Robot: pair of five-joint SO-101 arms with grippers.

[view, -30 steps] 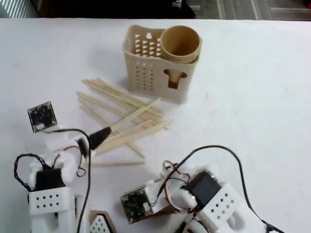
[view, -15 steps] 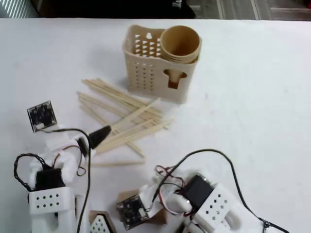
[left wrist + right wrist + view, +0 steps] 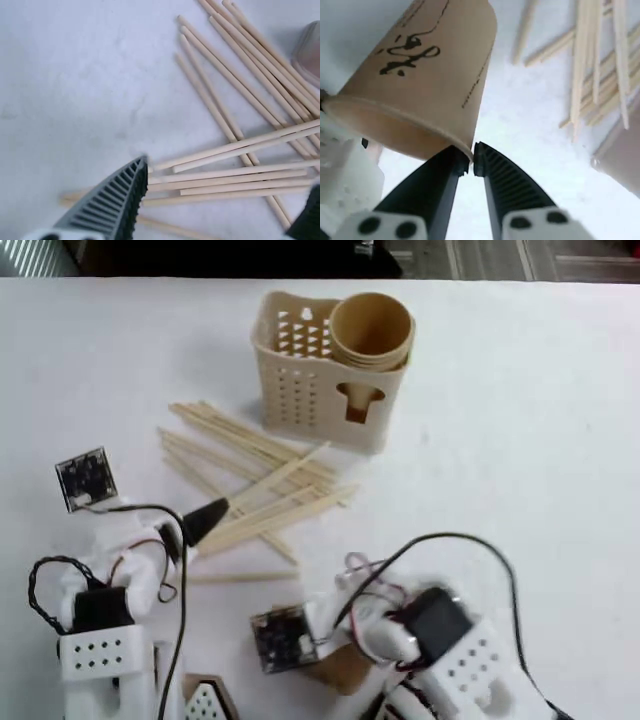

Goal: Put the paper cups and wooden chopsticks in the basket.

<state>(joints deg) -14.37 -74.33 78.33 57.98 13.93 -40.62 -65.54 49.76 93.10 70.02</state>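
Within right tool (image 3: 471,161), paper cup (image 3: 422,75) rim

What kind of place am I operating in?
Likely a lab or hobby workbench, not a kitchen: plain white table, the left arm with bare cables, and a staged basket beside loose chopsticks.

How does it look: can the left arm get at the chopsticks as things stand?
Probably yes. The left gripper hangs open right over the chopsticks, with nothing on top of them. The right gripper, shut on a paper cup, is off to one side.
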